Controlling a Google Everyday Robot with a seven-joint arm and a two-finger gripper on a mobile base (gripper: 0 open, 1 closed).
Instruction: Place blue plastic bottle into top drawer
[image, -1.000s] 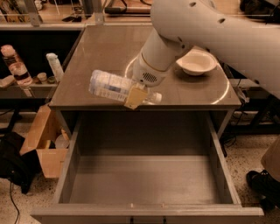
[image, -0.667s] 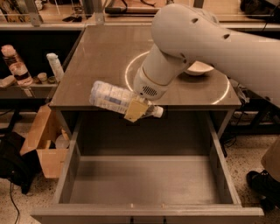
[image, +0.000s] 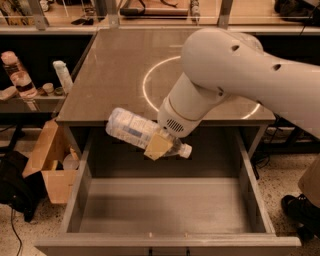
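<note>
Tilted blue plastic bottle (image: 132, 130) (cap lower right), clamped in jaws, above the open top drawer (image: 165, 212)

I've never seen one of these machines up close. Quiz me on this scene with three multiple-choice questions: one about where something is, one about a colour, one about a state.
1. Where is the blue plastic bottle?
A. on a side shelf
B. in the gripper, in the air over the top drawer
C. lying on the drawer's bottom

2. What colour is the bottle's cap?
A. pink
B. green
C. white

3. What state is the top drawer in?
A. shut
B. pulled open
C. lifted out and turned over

Answers: 1 B, the jaws are clamped on the tilted bottle above the drawer's rear part. 2 C, the small cap at the bottle's lower end is white. 3 B, the drawer's grey bottom and side walls are in plain view.
</note>
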